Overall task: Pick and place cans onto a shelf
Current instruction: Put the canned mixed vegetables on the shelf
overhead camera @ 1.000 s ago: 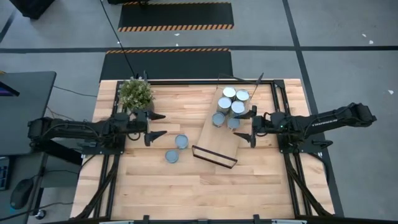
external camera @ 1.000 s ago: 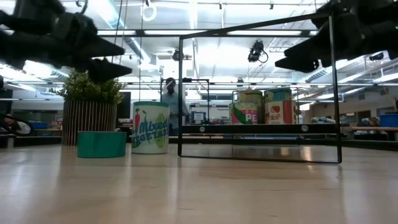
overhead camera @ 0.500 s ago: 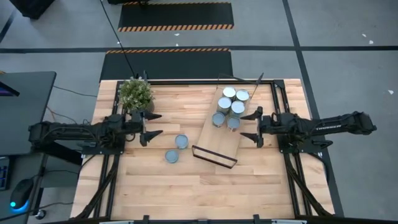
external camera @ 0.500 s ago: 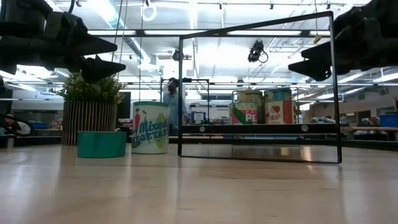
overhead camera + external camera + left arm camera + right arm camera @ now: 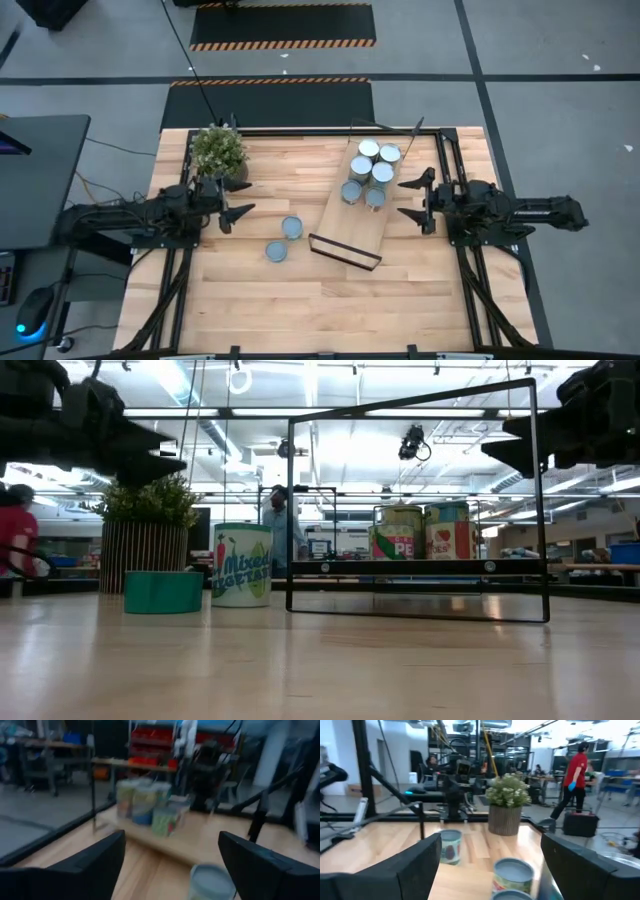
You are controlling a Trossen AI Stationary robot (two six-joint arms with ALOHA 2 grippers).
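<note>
Six silver-topped cans clustered on shelf; both grippers' fingers spread, empty.

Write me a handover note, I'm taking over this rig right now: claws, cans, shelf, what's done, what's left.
Left claw: open, empty, beside the potted plant.
Right claw: open, empty, right of the long light-wood shelf.
Done: six small silver-topped metal cans stand clustered on the shelf's far end.
Left: two loose cans on the wooden table, one near the shelf, one just in front of it.
</note>
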